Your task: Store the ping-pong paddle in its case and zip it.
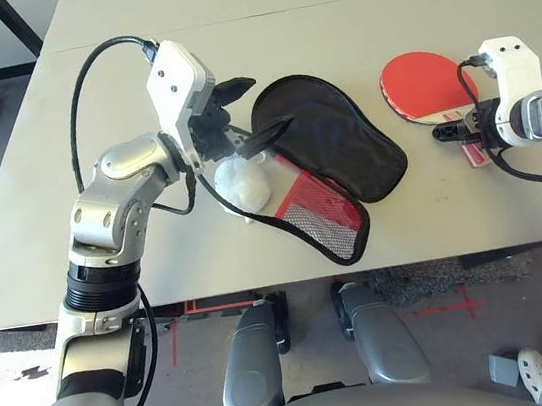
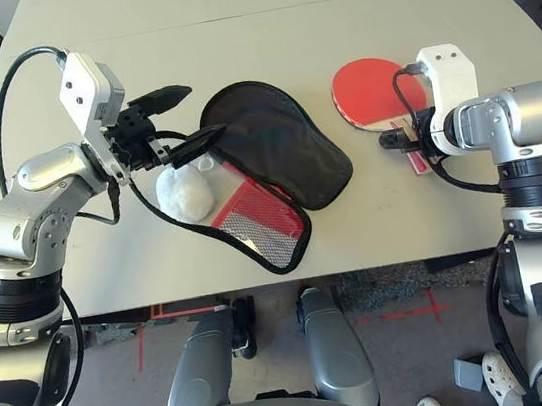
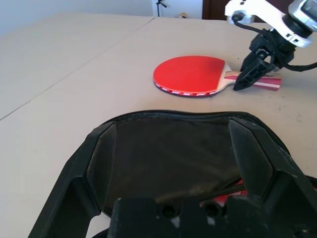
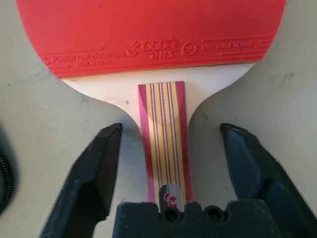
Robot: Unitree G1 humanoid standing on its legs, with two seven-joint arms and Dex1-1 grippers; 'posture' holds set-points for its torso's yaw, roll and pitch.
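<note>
Right wrist view: the handle of the ping-pong paddle (image 4: 166, 144) is seen between the spread fingers of the right gripper (image 4: 166, 148), not yet clamped, its long axis running along them. The paddle lies flat on the table (image 1: 229, 47), right of the case (image 1: 328, 144). The left gripper (image 1: 254, 114), fingers apart, hovers at the case's opening.

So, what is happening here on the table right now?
A two-armed robot is about to pack a ping-pong paddle into its black case. The case lies unzipped on the table, black lining up, a white plush charm beside it. The left gripper hangs open just above the case's edge. The right gripper straddles the paddle's handle, jaws apart on either side, not gripping it. The paddle lies flat on the table, right of the case.
</note>
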